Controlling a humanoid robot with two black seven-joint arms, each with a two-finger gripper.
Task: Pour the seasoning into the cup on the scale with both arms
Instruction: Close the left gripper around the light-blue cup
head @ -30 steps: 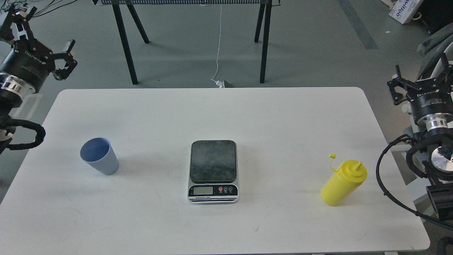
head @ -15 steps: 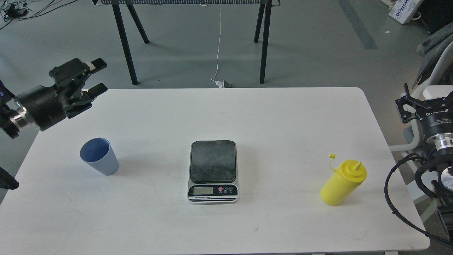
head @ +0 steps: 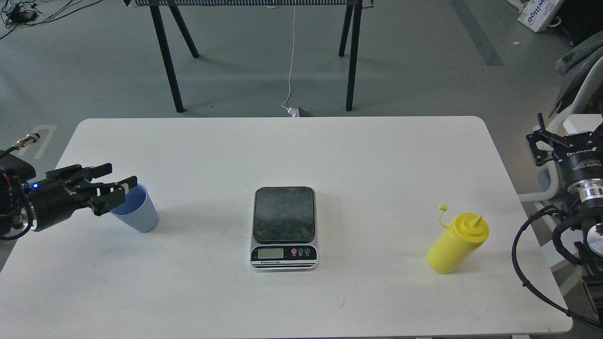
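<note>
The light-blue cup [head: 139, 215] stands upright on the white table [head: 292, 150] at the left. My left gripper [head: 118, 175] is open, pointing right, with its fingertips just above the cup's left rim, holding nothing. The scale [head: 283, 228] lies at the table's middle, its dark plate bare. The yellow seasoning bottle [head: 456, 244] stands at the right, cap off and hanging by its tether. My right gripper [head: 549, 136] is off the table's right edge, seen side-on, above and right of the bottle.
Black trestle legs [head: 165, 52] stand on the grey floor behind the table, with a white cable [head: 291, 61] hanging between them. A cardboard box [head: 537, 14] lies at the far right corner.
My left gripper has swung down from beyond the table's far left corner to the cup's rim. The right arm sank a little earlier and has since stayed still.
</note>
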